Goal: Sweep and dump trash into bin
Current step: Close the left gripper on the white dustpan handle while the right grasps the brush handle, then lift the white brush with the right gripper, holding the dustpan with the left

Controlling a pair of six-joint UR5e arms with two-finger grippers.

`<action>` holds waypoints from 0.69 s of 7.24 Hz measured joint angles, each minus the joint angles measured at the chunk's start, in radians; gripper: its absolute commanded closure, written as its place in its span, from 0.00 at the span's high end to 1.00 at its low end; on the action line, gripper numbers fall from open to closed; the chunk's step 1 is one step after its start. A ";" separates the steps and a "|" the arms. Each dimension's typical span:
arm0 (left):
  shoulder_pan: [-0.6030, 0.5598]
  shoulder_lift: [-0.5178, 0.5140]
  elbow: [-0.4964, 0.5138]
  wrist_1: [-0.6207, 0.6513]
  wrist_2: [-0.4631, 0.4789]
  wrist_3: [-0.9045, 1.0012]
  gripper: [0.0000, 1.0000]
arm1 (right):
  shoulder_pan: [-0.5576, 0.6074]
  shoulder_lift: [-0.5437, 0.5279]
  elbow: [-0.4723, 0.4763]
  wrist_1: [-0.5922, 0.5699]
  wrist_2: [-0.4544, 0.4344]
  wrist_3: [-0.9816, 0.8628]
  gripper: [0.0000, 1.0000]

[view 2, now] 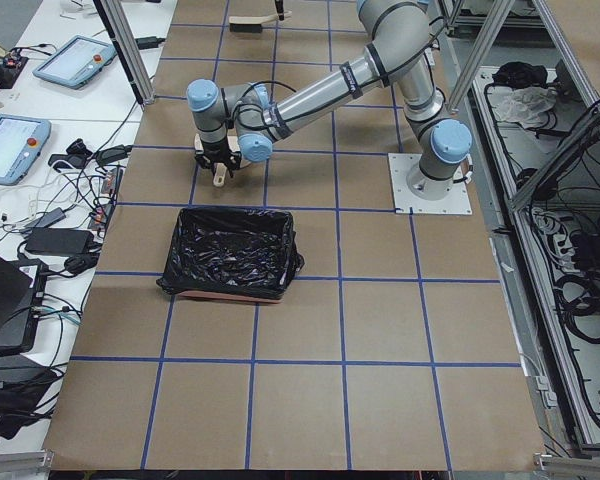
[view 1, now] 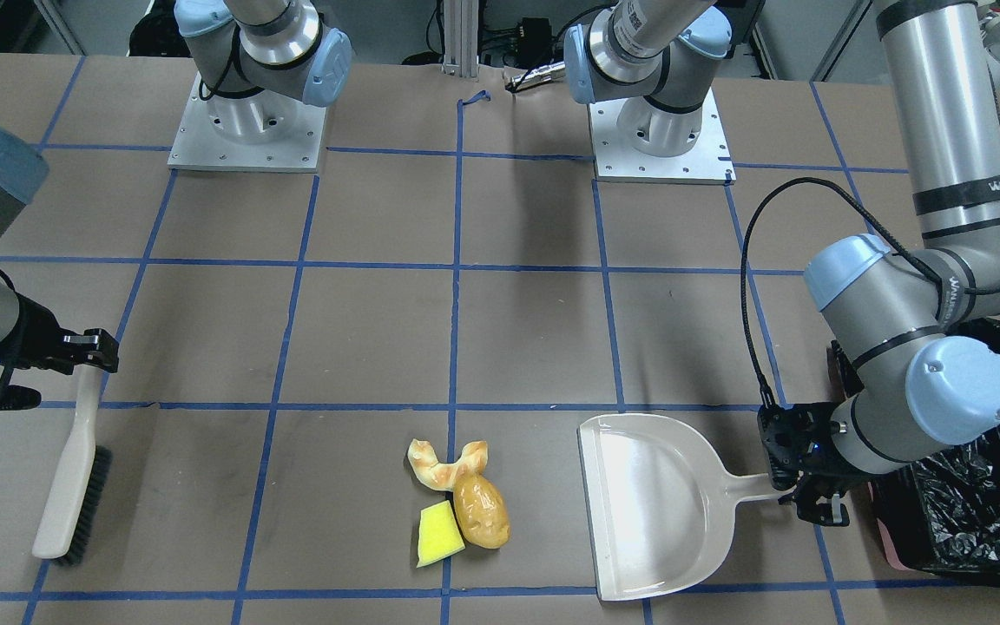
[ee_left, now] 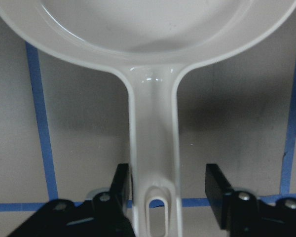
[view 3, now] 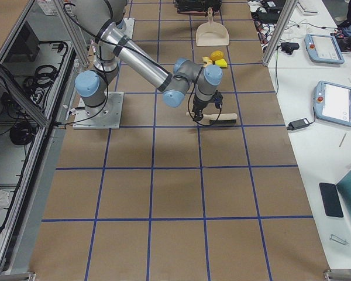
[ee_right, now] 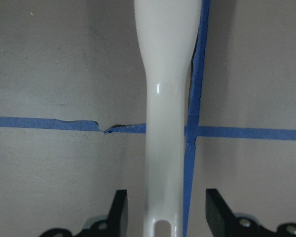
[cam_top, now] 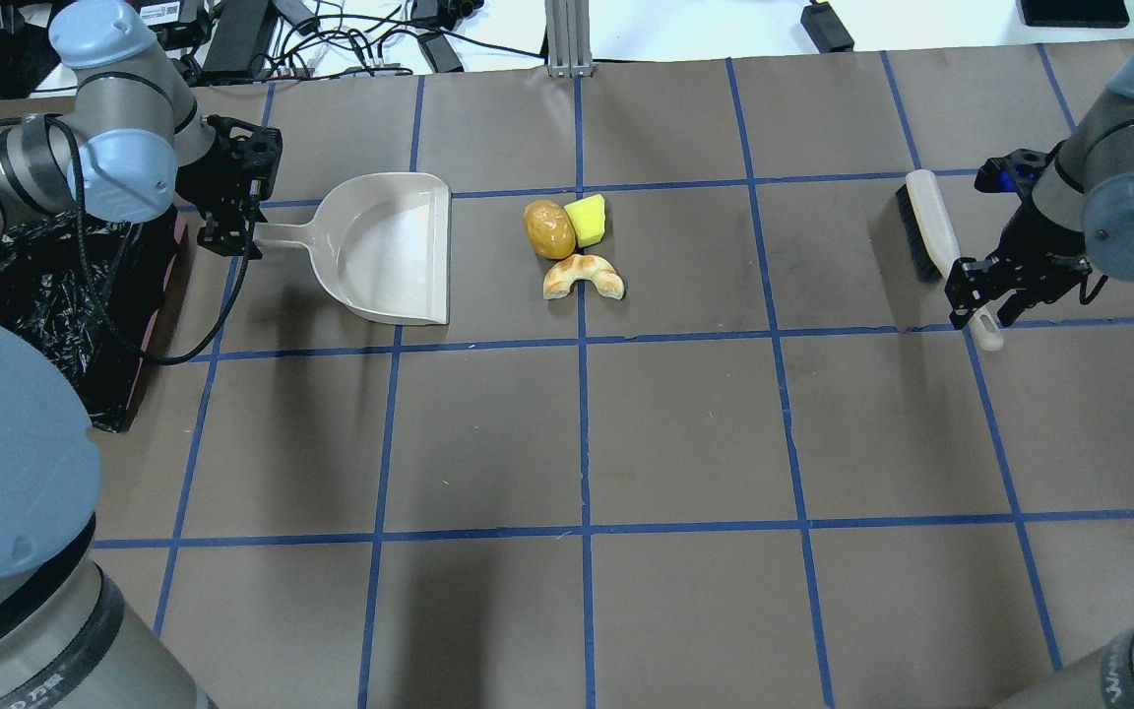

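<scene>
The trash lies together on the table: a croissant piece (view 1: 448, 466), a brown potato lump (view 1: 480, 512) and a yellow sponge wedge (view 1: 437, 534). A cream dustpan (view 1: 652, 503) lies flat beside them, its mouth towards the trash. My left gripper (ee_left: 167, 182) is open and straddles the dustpan handle (ee_left: 153, 148); one finger touches it, the other stands apart. The bin (view 1: 986, 495), lined with a black bag, stands behind that arm. My right gripper (ee_right: 163, 207) is open around the handle of a brush (view 1: 75, 486), with gaps on both sides. The brush lies on the table.
Blue tape lines grid the brown table cover (cam_top: 685, 433). The two arm bases (view 1: 248, 130) stand at the robot's side of the table. Cables and devices (cam_top: 331, 30) lie past the far edge in the overhead view.
</scene>
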 measured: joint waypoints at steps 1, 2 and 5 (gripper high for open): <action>-0.001 -0.002 0.000 0.004 0.000 0.002 0.37 | 0.002 0.001 -0.006 0.000 0.004 0.009 0.31; -0.002 -0.003 0.001 0.006 0.000 0.004 0.30 | 0.003 0.004 -0.017 0.003 0.008 0.013 0.15; -0.016 -0.004 0.004 0.008 0.001 0.008 0.23 | 0.004 0.009 -0.034 0.013 0.009 0.015 0.00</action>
